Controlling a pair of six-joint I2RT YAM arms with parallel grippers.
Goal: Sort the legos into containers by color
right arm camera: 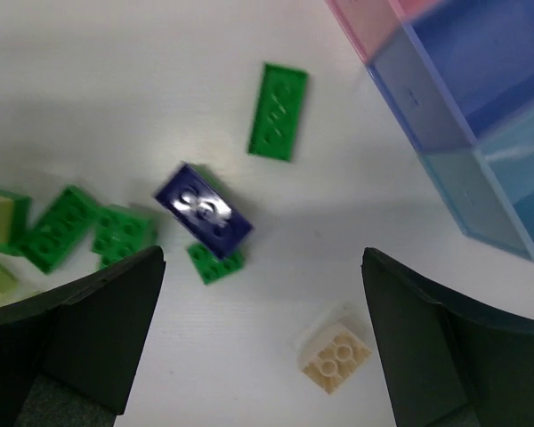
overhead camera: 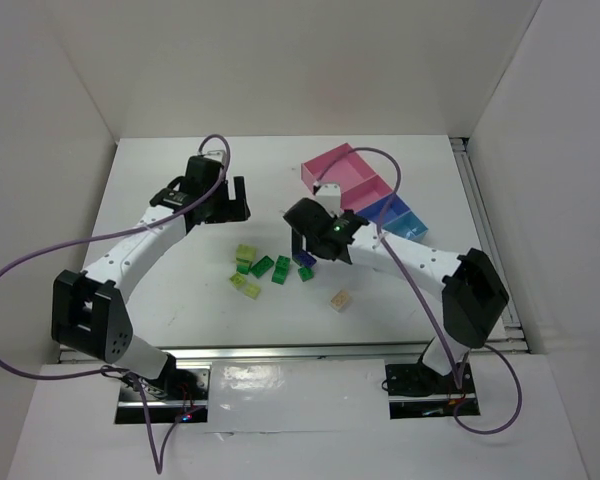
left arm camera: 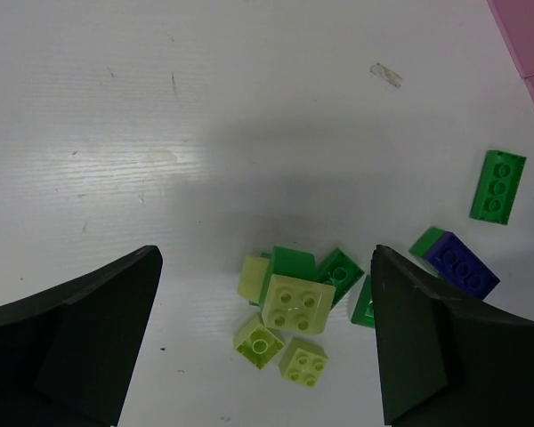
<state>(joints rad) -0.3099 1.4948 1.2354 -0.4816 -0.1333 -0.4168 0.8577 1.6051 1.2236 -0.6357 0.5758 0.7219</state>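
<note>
Legos (overhead camera: 268,268) are lying bunched mid-table, containers (overhead camera: 325,166) sitting far right. Left gripper (overhead camera: 230,210) and right gripper (overhead camera: 318,252) are hanging jaws apart, empty. Dark blue brick (right arm camera: 203,210) is resting against a green brick (right arm camera: 215,263), so closing fingers are risking grabbing both colours.

Glossy hard plastic, bright highlight across studs: dark blue brick (right arm camera: 203,209). Smooth plastic, duller sheen: flat green brick (right arm camera: 278,111), on containers' side of dark blue brick. Opaque matt plastic: beige brick (right arm camera: 336,358), apart from dark blue brick; perhaps clear piece against it, too blurred to tell. Translucent satin plastic: yellow-green bricks (left arm camera: 297,304), opposite side of dark blue brick from containers (right arm camera: 427,107). Thin, translucent, smooth-walled plastic: containers. White, matt, fine grain, few scuffs: table (left arm camera: 160,107) under dark blue brick.
</note>
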